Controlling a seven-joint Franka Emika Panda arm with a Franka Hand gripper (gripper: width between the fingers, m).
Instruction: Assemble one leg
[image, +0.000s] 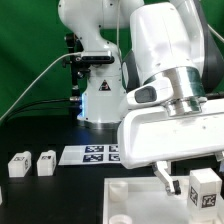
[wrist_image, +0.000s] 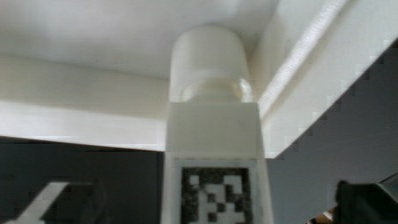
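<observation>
One leg (image: 205, 189), a white block with a black-and-white tag, stands at the near right corner of the large white tray-like piece (image: 130, 205). In the wrist view the leg (wrist_image: 217, 140) points its rounded end into the tray's corner (wrist_image: 107, 90). My gripper (image: 194, 181) straddles this leg. In the wrist view the gripper (wrist_image: 210, 208) shows dark fingertips (wrist_image: 43, 206) well apart from the leg on both sides, so it is open and not touching. Two more legs (image: 18, 163) (image: 46, 162) lie on the table at the exterior view's left.
The marker board (image: 95, 154) lies flat on the black table behind the tray. The arm's base (image: 98, 105) stands at the back centre, with a cable running to the exterior view's left. A green backdrop closes the rear.
</observation>
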